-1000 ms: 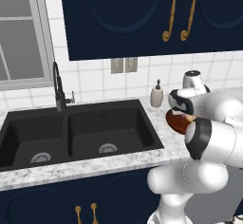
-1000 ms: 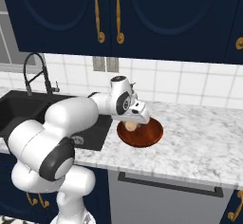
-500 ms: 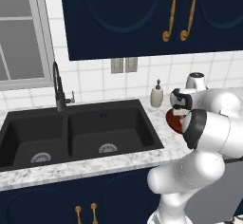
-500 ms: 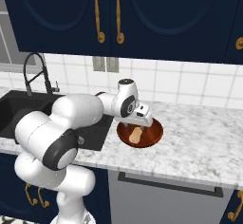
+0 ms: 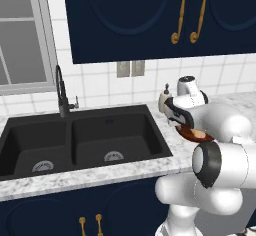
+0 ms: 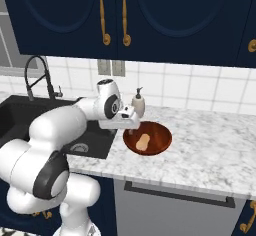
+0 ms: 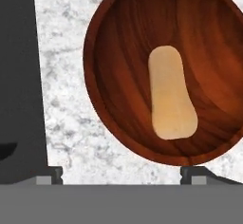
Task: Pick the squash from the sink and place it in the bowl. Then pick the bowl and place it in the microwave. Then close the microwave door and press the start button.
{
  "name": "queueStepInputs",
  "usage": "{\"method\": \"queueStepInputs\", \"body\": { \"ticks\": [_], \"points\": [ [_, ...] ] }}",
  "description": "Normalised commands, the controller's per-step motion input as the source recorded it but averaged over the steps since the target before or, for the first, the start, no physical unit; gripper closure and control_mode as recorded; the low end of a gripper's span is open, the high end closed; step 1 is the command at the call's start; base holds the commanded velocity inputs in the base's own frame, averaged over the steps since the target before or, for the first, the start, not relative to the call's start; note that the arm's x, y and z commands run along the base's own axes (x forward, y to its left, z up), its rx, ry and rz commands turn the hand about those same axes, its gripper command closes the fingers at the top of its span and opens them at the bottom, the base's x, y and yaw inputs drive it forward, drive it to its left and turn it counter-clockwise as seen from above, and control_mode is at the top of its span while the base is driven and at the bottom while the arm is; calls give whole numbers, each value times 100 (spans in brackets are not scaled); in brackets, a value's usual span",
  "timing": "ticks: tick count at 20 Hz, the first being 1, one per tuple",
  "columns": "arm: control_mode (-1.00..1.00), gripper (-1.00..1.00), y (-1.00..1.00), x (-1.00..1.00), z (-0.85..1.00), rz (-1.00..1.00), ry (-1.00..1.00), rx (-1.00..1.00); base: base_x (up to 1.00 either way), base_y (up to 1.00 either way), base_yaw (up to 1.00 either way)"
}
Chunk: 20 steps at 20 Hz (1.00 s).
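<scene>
The tan squash [image 6: 143, 141] [image 7: 170, 95] lies flat inside the reddish-brown bowl [image 6: 164, 134] [image 7: 118, 52], which stands on the marble counter to the right of the black sink [image 5: 75, 140] [image 6: 30, 115]. My gripper [image 6: 131, 125] [image 7: 126, 175] hovers open over the bowl's sink-side rim, holding nothing. Its two dark fingertips [image 7: 50, 174] stand wide apart. From the left base view, my arm hides most of the bowl [image 5: 192, 134]. The microwave, its door and start button are out of view.
A soap dispenser [image 6: 138, 103] [image 5: 164, 99] stands by the tiled wall just behind the bowl. The tall black faucet [image 5: 60, 87] [image 6: 37, 75] rises behind the sink. Navy cabinets with brass handles [image 6: 114, 14] hang overhead. Marble counter [image 6: 210, 150] stretches to the right.
The jaws opened and the squash dropped from them into the bowl. The hand then drew back from over the bowl toward the sink side.
</scene>
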Motion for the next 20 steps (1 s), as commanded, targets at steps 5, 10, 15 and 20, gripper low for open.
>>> {"method": "queueStepInputs", "body": {
  "ticks": [5, 10, 15, 20],
  "points": [
    [-100, -100, -1, 11, -65, 2, 9, -12, 0, 0, 0],
    [-100, -100, -31, 12, -31, 0, 1, -2, 0, 0, 0],
    [-100, 100, -34, 14, -32, 0, 0, 0, 0, 0, 0],
    [-100, 100, -20, 31, -49, 11, 2, 0, 0, 0, 0]
  ]
}}
